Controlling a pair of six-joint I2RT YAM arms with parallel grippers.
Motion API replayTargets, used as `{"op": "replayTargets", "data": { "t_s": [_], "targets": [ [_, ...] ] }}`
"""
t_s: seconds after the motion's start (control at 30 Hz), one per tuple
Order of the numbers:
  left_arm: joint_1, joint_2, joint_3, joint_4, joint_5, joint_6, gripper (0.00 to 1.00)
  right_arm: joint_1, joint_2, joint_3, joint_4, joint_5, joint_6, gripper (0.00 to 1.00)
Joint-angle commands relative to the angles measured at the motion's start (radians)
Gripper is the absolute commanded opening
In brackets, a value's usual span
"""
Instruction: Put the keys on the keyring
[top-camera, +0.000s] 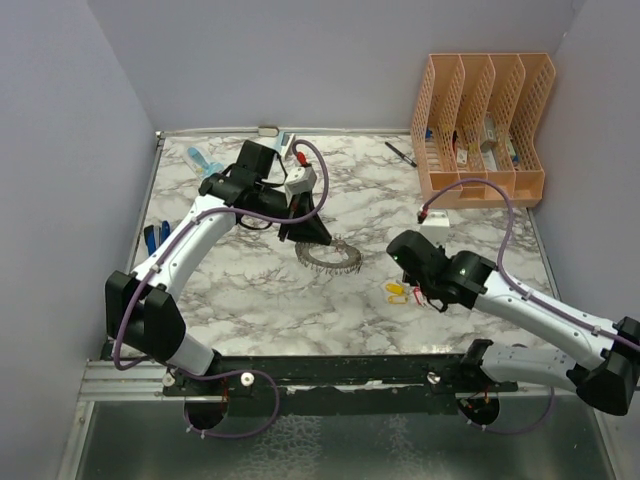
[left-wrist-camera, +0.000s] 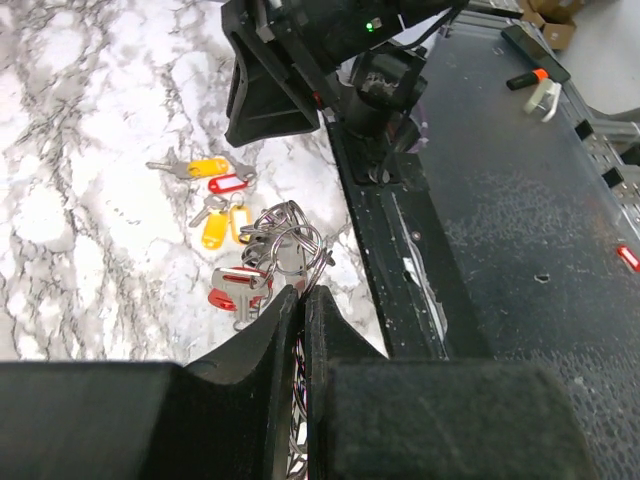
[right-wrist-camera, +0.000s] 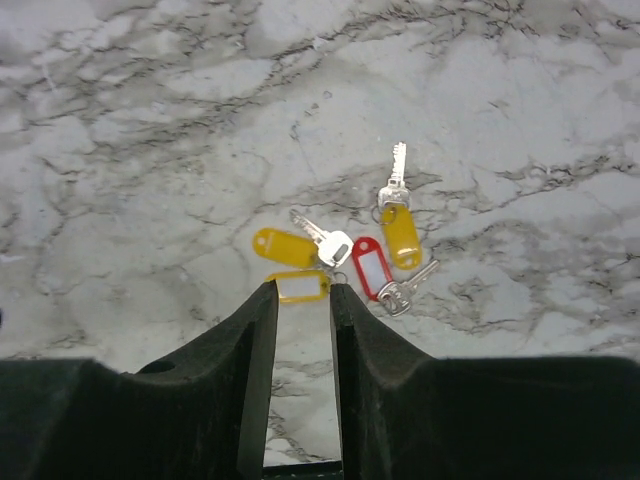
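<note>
Leftmost, left fingers (left-wrist-camera: 265, 345) are pinched nearly shut on the keyring (top-camera: 332, 256), its coil showing in the slit between them. The ring sits about mid-worktop (top-camera: 250, 290), tipped up off the marble, with a red-tagged key or two apparently bunched on it already.

Right of it, toward the near edge, the loose keys (right-wrist-camera: 385, 255) lie flat in a small cluster, yellow tags and one red, well apart from the ring.

Right fingers (right-wrist-camera: 255, 340) hover over the cluster, parted by a narrow gap and clamping nothing that I can see. One yellow tag (right-wrist-camera: 298, 288) lies just at their tips, long axis across the gap. The right arm is clearly the nearer. Likely next: pick one key and carry it left to the held ring.
</note>
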Motion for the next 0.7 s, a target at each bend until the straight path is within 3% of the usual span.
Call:
{"op": "replayTargets", "data": {
  "t_s": [0.0,0.2,0.43,0.67],
  "targets": [
    [0.005,-0.054,-0.031,0.213,-0.037,-0.217,0.00,-0.150,0.029,0.003,0.069,-0.160,-0.148,0.28],
    [0.007,-0.055,-0.031,0.236,-0.059,-0.234,0.00,-0.325,0.167,-0.029,0.123,-0.401,-0.245,0.25],
    [0.007,-0.066,-0.031,0.207,-0.064,-0.193,0.00,-0.377,0.222,-0.064,0.192,-0.516,-0.161,0.22],
    [0.007,-0.074,-0.031,0.184,-0.047,-0.149,0.00,-0.390,0.189,-0.122,0.142,-0.514,0.030,0.27]
  ]
}}
